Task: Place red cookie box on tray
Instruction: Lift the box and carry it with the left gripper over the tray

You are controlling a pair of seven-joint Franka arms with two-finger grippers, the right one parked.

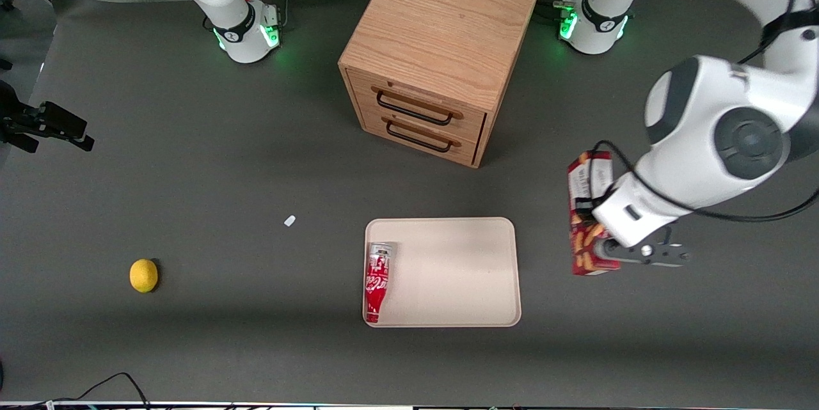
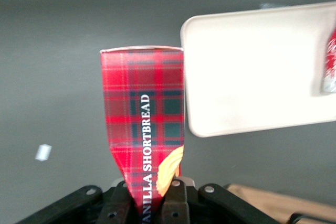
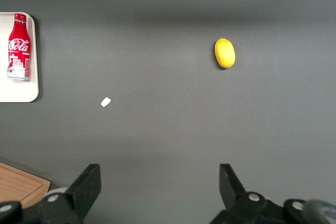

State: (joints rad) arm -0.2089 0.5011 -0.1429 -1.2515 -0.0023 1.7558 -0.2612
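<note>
Cookie box (image 2: 143, 129): clamped in my hand (image 2: 152, 200), lifted beside tray (image 1: 477, 231); carry-over and set-down remain.

Gripper (image 1: 624, 255) mostly hidden under the working arm's wrist in the front view; only dark hardware pokes out at about 5 o'clock of the wrist. Red cookie box (image 1: 585, 218) part-covered by the wrist and a cable there; its lower end in the wrist view (image 2: 143, 140) disappears between the fingers (image 2: 176, 200) and the frame edge, so the lettering is cut off. Tray (image 2: 252, 72) runs out of the wrist view, one corner behind the box; in the right wrist view only its end (image 3: 23, 95) shows. Coca-Cola bottle (image 2: 331, 61) a blurred sliver at the edge. Small white scrap (image 1: 290, 220) on the table (image 1: 192, 205), at 10 o'clock of the tray, too small to identify. Cabinet (image 3: 21, 184) just a cropped corner.
</note>
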